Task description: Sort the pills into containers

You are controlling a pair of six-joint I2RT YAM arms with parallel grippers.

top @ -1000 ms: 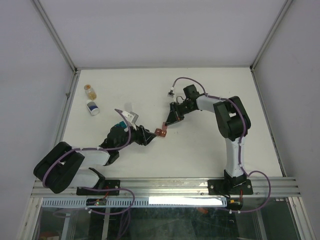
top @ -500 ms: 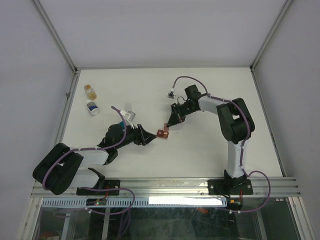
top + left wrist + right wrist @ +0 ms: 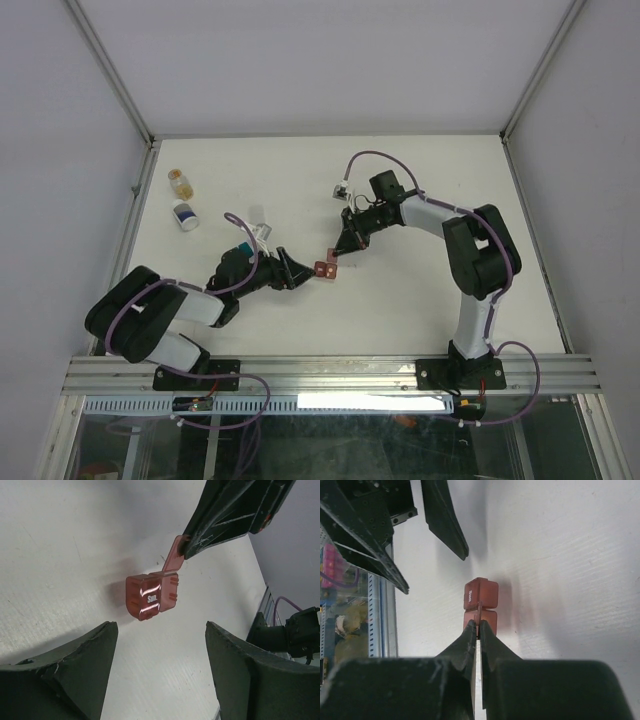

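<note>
Right gripper (image 3: 478, 626) is clamping the dark red container (image 3: 150, 596) by its lid (image 3: 173, 559), likely to pry it up; left gripper (image 3: 160, 626) is hovering wide open.

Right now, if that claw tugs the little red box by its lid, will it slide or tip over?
Probably slides: the red pill box looks tiny and light on the smooth white table. Its thin open lid, pinched by the right claw, likely bends at the hinge, so the box could tilt. The open left claw isn't touching it to steady it.
</note>
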